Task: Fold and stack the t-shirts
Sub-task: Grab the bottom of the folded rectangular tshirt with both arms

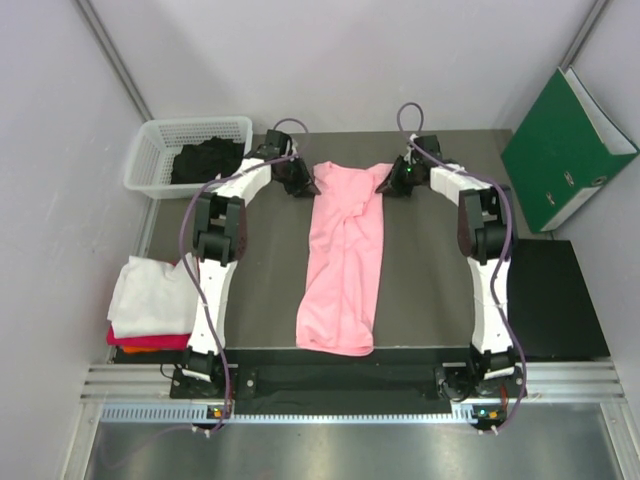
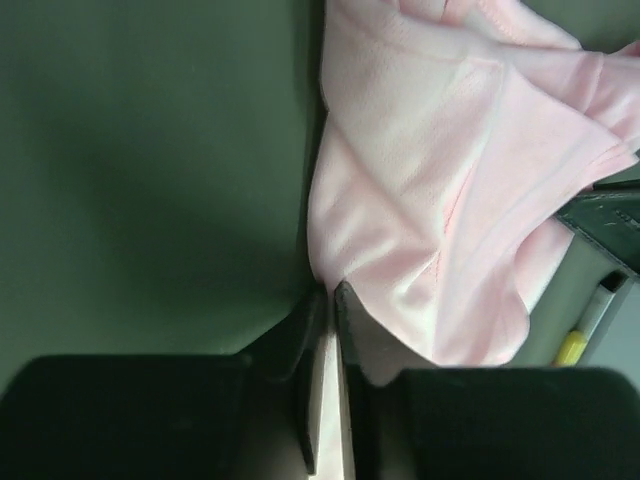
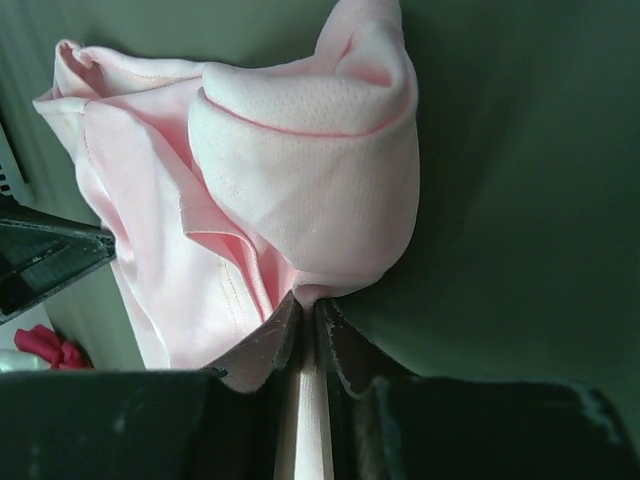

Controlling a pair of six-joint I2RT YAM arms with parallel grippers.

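While the pink t-shirt (image 1: 342, 262) lies lengthwise down the centre of the counter (image 1: 430, 280), the left gripper (image 2: 330, 296) and right gripper (image 3: 308, 306) each clamp one far-edge corner, jaws pressed together on fabric

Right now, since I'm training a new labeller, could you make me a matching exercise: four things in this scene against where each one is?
Things:
1 pink t-shirt
2 black t-shirt
3 white t-shirt
4 green binder

Places:
A leaning at the right wall
B on top of the pile at left
C in the basket
D spread mid-table

Pairs: 1-D, 2-C, 3-B, 4-A
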